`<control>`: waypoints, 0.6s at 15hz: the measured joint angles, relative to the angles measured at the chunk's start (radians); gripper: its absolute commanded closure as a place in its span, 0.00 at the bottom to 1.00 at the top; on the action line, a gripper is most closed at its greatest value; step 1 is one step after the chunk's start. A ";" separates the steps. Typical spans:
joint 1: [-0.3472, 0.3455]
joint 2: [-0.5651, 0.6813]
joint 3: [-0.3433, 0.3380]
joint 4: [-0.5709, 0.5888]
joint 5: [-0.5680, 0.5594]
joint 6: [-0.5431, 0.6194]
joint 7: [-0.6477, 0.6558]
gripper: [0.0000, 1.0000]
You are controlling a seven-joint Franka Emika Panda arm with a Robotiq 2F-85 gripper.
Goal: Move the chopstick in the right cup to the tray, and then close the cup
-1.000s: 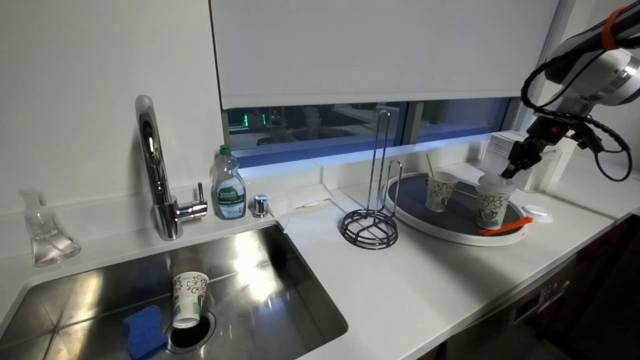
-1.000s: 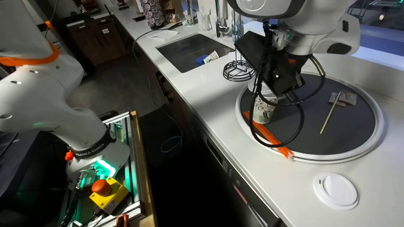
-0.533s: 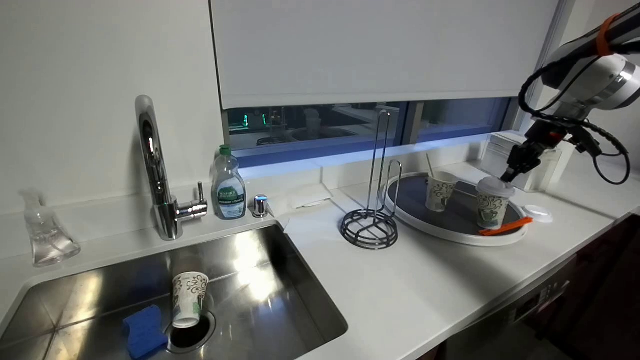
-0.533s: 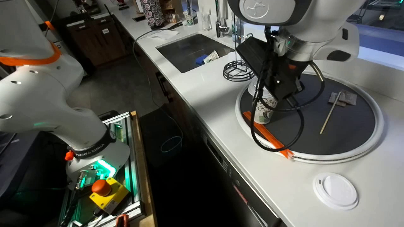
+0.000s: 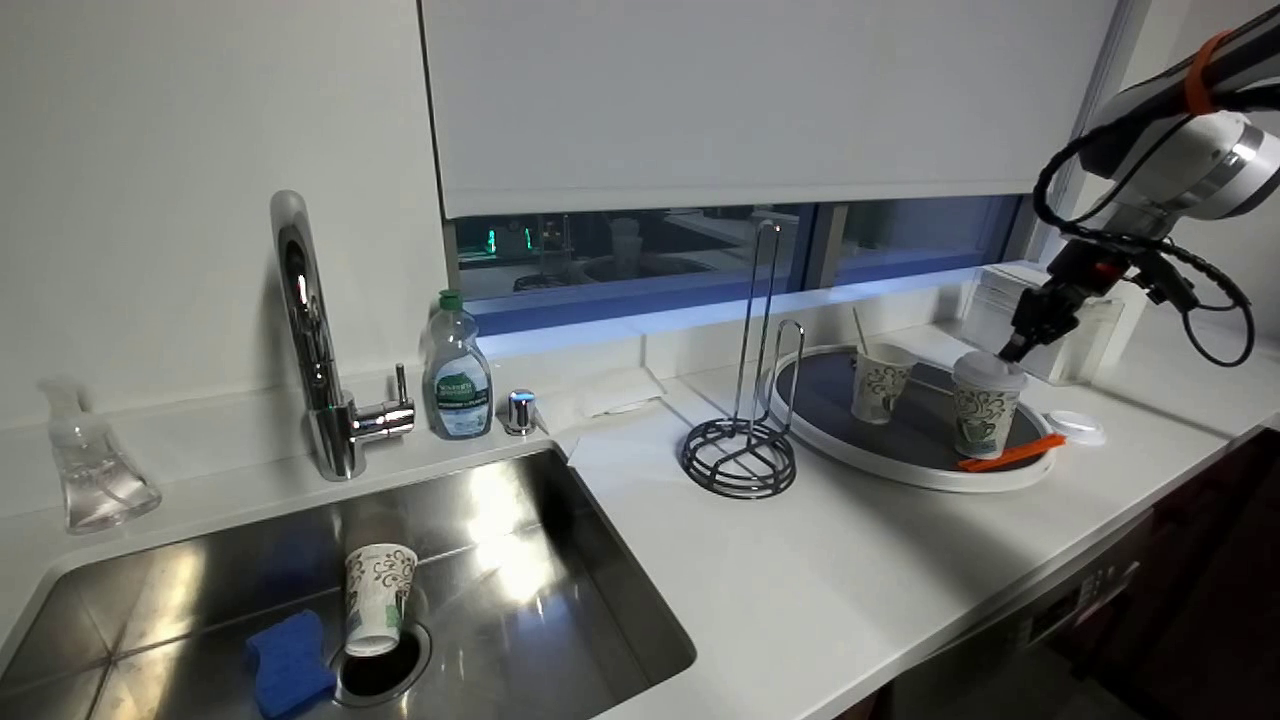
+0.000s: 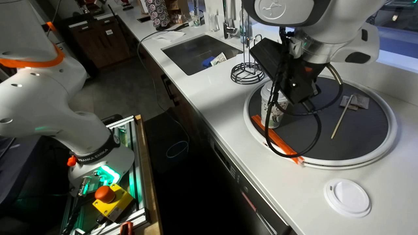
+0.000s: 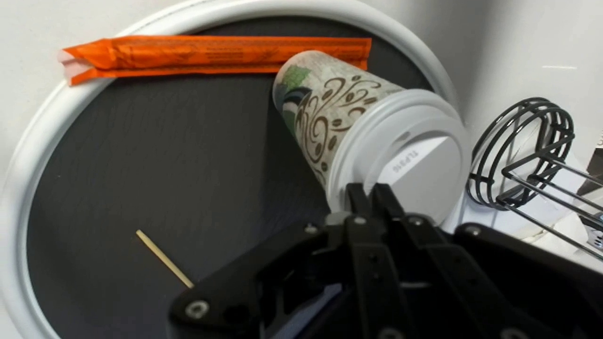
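A dark grey round tray with a white rim (image 6: 359, 137) carries two patterned paper cups. The right cup (image 5: 982, 415) stands upright; it shows in the wrist view too (image 7: 330, 101). A white lid (image 7: 428, 169) lies over its mouth; whether it is fully seated I cannot tell. My gripper (image 7: 370, 189) is at the lid's near side, fingers nearly together with the lid's raised ridge between them. The gripper's tips reach the lid in an exterior view (image 5: 1010, 352). A pale chopstick (image 6: 342, 117) lies on the tray. The second cup (image 5: 880, 385) is open, with a thin stick (image 5: 861, 328) leaning in it.
An orange packet (image 7: 216, 54) lies across the tray's edge against the cup. A spare white lid (image 6: 347, 197) lies on the counter beside the tray. A black wire holder (image 5: 738, 494) stands between tray and sink (image 5: 560, 600). Small brown packets (image 6: 361, 100) lie by the chopstick.
My gripper and the lid have moved slightly down and to the left in an exterior view; the lid now sits lower on the cup. The cups, chopstick and tray have not moved.
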 measured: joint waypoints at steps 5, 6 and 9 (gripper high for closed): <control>0.003 0.028 0.001 0.020 -0.023 0.000 0.014 0.98; 0.003 0.033 0.001 0.024 -0.031 0.000 0.018 0.98; 0.005 0.042 0.002 0.036 -0.052 0.000 0.031 0.59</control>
